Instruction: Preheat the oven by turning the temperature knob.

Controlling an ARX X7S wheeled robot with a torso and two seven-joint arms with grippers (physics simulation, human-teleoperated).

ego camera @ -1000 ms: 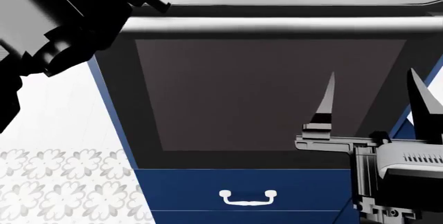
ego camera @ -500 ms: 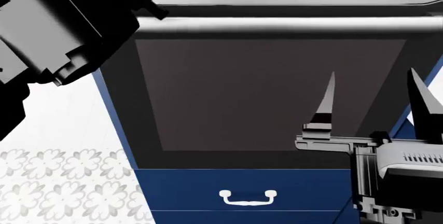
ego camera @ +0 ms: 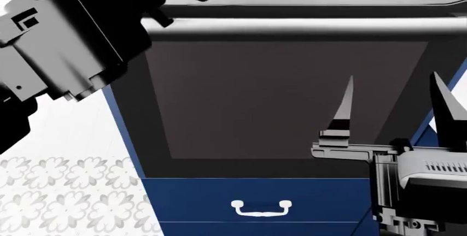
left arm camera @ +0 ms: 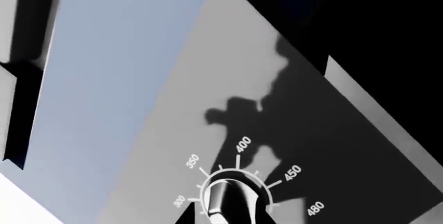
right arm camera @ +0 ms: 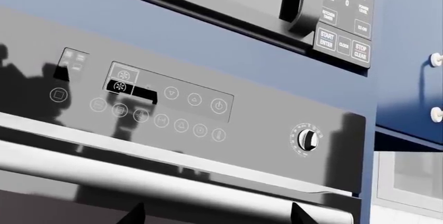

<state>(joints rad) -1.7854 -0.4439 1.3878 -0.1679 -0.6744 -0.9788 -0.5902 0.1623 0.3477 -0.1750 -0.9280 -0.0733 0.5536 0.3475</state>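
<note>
Nearest in the head view: right gripper point(ego camera: 390, 102), low at the right, two tapered fingers pointing up and spread well apart, nothing between them, set in front of the dark glass door point(ego camera: 285, 99) of the oven point(ego camera: 292, 137). Below the door, a blue drawer point(ego camera: 255, 206) with a small white handle point(ego camera: 261, 208). At the left, patterned floor point(ego camera: 65, 192).

Higher at the left, left arm point(ego camera: 65, 45), bulky and grey, raised toward the upper left end of the oven front, beside the long silver bar handle point(ego camera: 307, 25). Fingers out of frame there; left gripper point(left arm camera: 221, 219) perhaps just the dark tips at the edge of the left wrist view, so impossible to say whether spread or closed.

Close before that wrist camera: temperature knob point(left arm camera: 225, 203), silver, ringed by a dial marked 300, 350, 400, 450, 480, on the grey panel point(left arm camera: 229, 79) crossed by the arm's shadow.

Farther, in the right wrist view: control panel point(right arm camera: 166, 110) with circle icons above the bar handle, a knob point(right arm camera: 308, 139) at its far end, a microwave keypad point(right arm camera: 344, 14) above.
</note>
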